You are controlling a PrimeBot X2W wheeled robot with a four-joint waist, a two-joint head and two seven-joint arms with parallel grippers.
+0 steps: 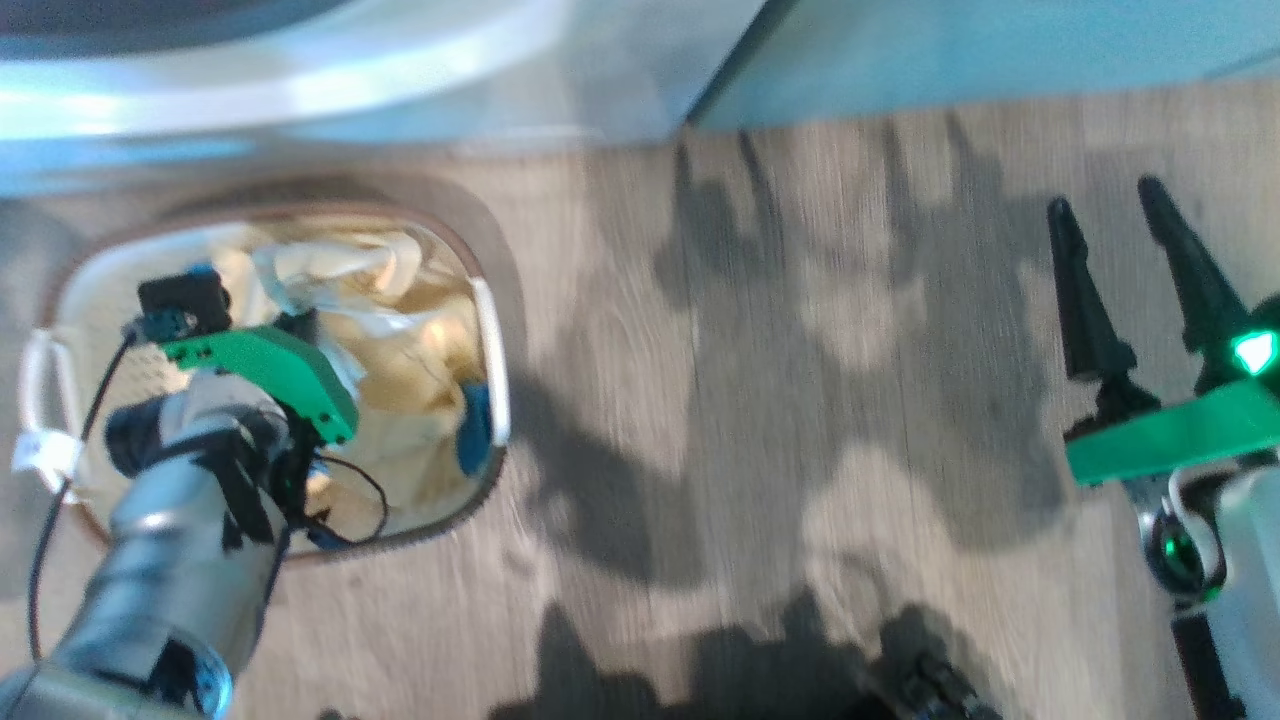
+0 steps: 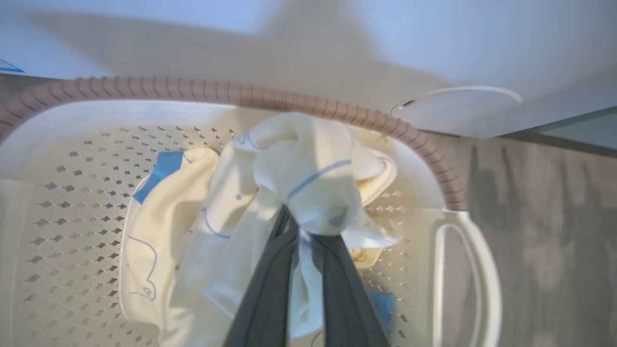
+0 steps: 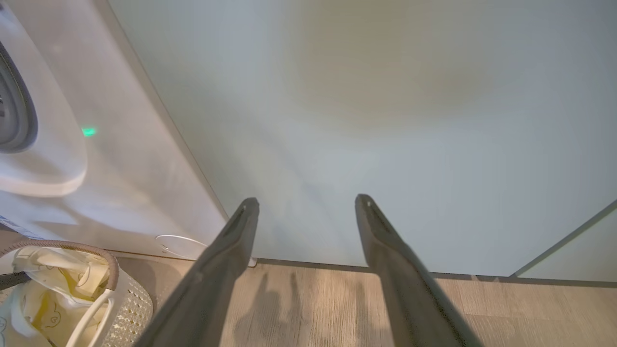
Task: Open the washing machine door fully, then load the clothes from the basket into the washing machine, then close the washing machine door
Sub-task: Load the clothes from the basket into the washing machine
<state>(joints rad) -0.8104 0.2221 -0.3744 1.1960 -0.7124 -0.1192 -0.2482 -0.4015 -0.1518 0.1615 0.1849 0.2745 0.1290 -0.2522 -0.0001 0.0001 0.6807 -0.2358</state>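
Clothes [image 2: 299, 164]: a soft pale yellow-cream bundle with thin blue line prints and bright blue trim patches. All of it lies in the basket [image 2: 72, 193], which stands on the wood floor [image 1: 800, 400] at the robot's left, just in front of the machine.

Left gripper [image 2: 301, 226]: down inside the basket, fingers [image 2: 270, 289] pinched together on a fold of the clothes. Cloth is bunched over the tips and a strip is caught between the two fingers. The other cloth drapes against the perforated wall and bottom.

Basket: cream plastic with small diamond perforations, a brown ribbed rim [image 2: 193, 89] and a white loop handle [image 2: 482, 279] on its side. In the head view it is a rounded rectangle, and the clothes cover most of the inside. A blue piece [image 1: 475, 425] sits against the wall nearest the open floor.

Right gripper [image 1: 1105, 200]: well apart from the basket, over bare floor at the robot's right. Its fingers are spread wide with nothing between them. Its wrist view faces a pale cabinet [image 3: 385, 120] front.

Machine [image 3: 120, 159]: white front, just behind the basket, with a round service flap [image 2: 458, 111] low down near the basket's far corner. The cabinet stands directly beside it. The head and left wrist views are blurred.
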